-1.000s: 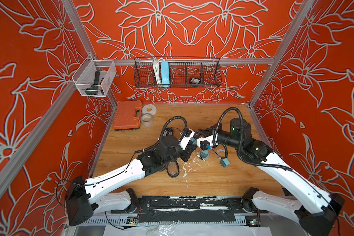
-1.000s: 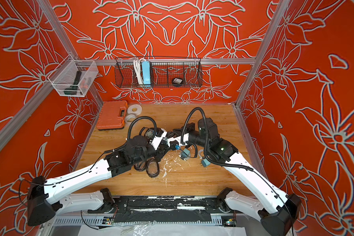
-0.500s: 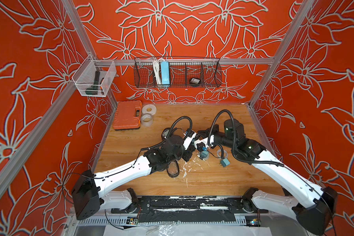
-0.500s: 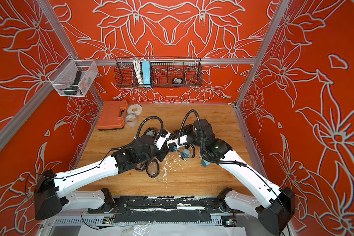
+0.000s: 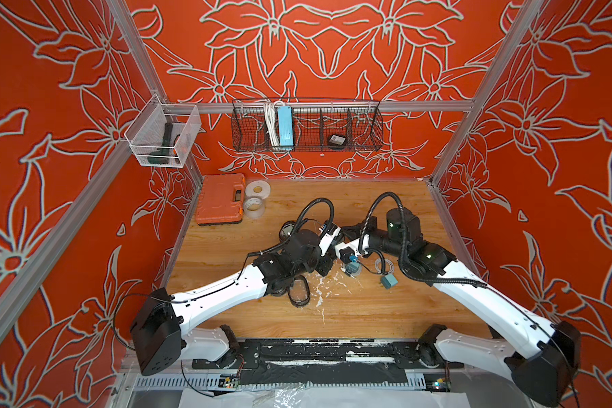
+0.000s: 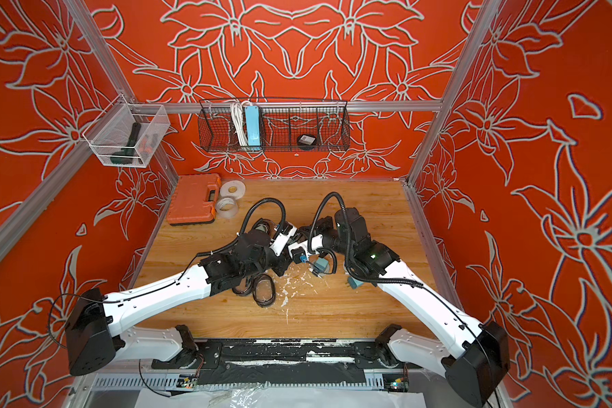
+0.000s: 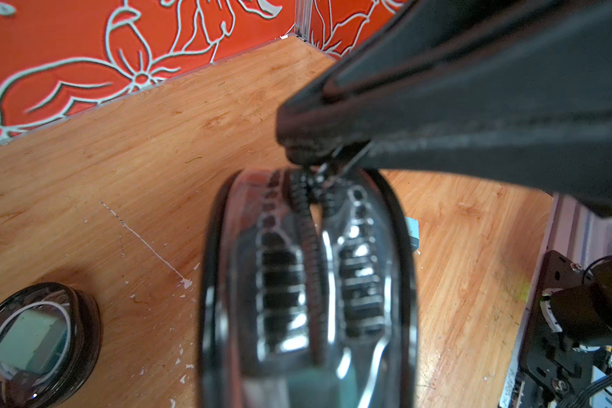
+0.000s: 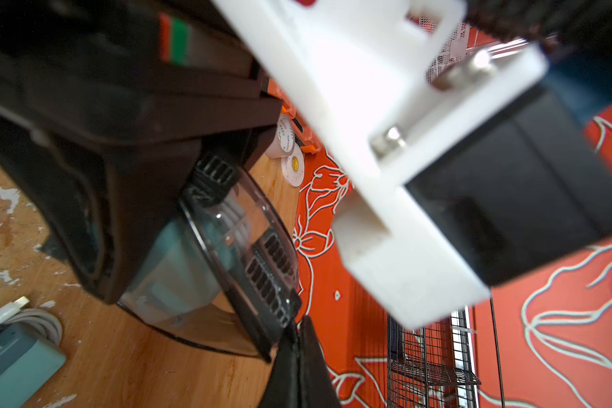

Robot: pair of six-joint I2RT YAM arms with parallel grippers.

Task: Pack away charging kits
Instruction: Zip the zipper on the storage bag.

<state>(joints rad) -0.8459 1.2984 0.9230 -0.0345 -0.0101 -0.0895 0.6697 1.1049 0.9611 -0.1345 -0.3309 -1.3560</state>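
The left gripper [image 5: 325, 266] clamps a clear oval case [image 7: 219, 282], holding it on edge over the wooden table [image 5: 227, 254]. Inside the held case sit a teal adapter [image 8: 177, 268] and a coiled white cable [image 8: 239, 226]. The right gripper [image 7: 311, 159] is pinched closed at the top end of the case's zipper [image 7: 310, 247]; whether it has the pull cannot be told. Near the held case a loose adapter [image 5: 389, 281] lies on the table with its loose cable [image 5: 382, 265]. A second case [image 7: 36, 339], also near the held case, lies flat with a kit inside.
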